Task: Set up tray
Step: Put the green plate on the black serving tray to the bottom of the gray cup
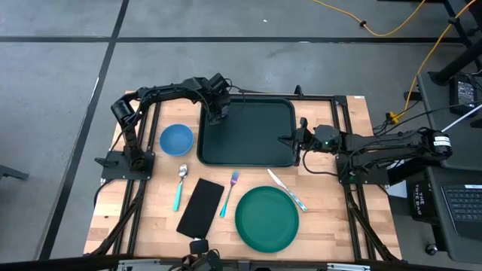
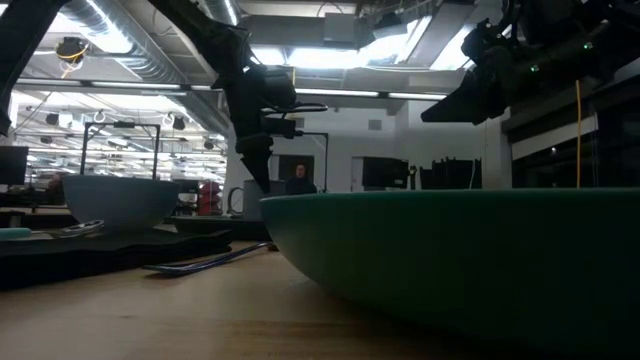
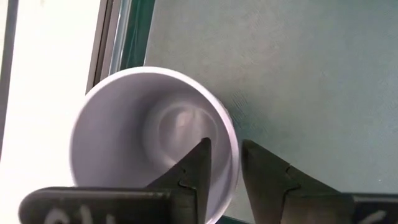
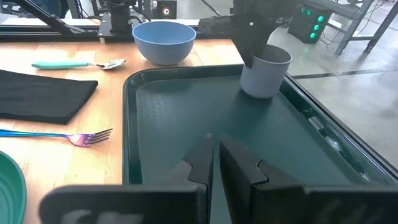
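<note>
Left gripper [image 1: 214,114] hangs over the far left corner of the tray [image 1: 252,139] in the high view, while the right gripper [image 1: 288,139] lies at the tray's right rim. A blue bowl [image 1: 175,139] sits just left of the tray, with a spoon [image 1: 180,187], black cloth [image 1: 200,207], fork [image 1: 229,193], green plate [image 1: 266,218] and knife [image 1: 286,190] nearer the front edge.

From the low view, the plate's rim [image 2: 450,260] fills the foreground; the bowl [image 2: 120,200] stands at left.

Through the left wrist view, a pale cup [image 3: 149,134] stands upright in the tray's corner [image 3: 298,74], its wall between the slightly parted fingers [image 3: 196,171].

Through the right wrist view, the fingers [image 4: 202,162] are nearly together, holding nothing, over the tray floor [image 4: 186,118]; the cup [image 4: 265,73] stands at the far corner under the left gripper [image 4: 255,53].
</note>
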### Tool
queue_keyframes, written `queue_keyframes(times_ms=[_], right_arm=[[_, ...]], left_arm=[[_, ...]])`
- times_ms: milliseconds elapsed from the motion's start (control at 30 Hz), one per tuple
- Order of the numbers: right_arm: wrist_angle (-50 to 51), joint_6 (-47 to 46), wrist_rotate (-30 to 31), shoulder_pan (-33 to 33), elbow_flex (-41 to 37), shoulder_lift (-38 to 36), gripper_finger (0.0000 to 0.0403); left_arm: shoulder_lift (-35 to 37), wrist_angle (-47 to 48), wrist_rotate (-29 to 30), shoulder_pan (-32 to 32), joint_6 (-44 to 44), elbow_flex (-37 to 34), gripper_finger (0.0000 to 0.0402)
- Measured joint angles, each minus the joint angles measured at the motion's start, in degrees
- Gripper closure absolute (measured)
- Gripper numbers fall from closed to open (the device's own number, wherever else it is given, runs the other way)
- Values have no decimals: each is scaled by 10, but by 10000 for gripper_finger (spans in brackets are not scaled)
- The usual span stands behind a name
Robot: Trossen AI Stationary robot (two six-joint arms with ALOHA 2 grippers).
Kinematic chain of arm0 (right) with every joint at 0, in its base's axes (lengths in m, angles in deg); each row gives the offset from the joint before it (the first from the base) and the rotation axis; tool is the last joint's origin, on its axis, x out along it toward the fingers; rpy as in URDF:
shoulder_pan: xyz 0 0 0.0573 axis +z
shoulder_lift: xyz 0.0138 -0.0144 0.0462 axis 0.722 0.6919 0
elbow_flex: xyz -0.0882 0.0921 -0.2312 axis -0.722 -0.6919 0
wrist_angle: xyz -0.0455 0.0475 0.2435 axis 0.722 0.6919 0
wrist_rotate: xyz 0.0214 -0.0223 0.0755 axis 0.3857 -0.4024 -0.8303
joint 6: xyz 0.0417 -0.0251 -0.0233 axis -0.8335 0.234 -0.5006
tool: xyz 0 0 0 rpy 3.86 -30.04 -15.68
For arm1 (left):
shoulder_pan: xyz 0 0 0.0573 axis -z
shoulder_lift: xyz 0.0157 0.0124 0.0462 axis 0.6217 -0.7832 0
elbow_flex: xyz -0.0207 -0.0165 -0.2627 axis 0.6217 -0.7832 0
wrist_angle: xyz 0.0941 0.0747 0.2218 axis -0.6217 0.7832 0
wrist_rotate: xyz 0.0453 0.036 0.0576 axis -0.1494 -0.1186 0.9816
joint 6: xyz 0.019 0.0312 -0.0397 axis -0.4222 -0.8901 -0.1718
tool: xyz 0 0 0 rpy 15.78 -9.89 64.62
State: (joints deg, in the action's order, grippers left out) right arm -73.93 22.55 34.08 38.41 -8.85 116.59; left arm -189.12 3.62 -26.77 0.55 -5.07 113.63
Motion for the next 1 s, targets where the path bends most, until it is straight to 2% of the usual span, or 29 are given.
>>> queue_keyframes(times_ms=[533,800,900,1000], right_arm=[[0,11,0,0,0,0,370],[1,13,0,0,0,0,370],[1,13,0,0,0,0,370],[1,13,0,0,0,0,370]], left_arm=[[36,-17,0,1,9,0,290],[103,-16,0,15,9,0,287],[138,-15,0,23,-16,0,289],[169,-41,0,31,-26,0,294]])
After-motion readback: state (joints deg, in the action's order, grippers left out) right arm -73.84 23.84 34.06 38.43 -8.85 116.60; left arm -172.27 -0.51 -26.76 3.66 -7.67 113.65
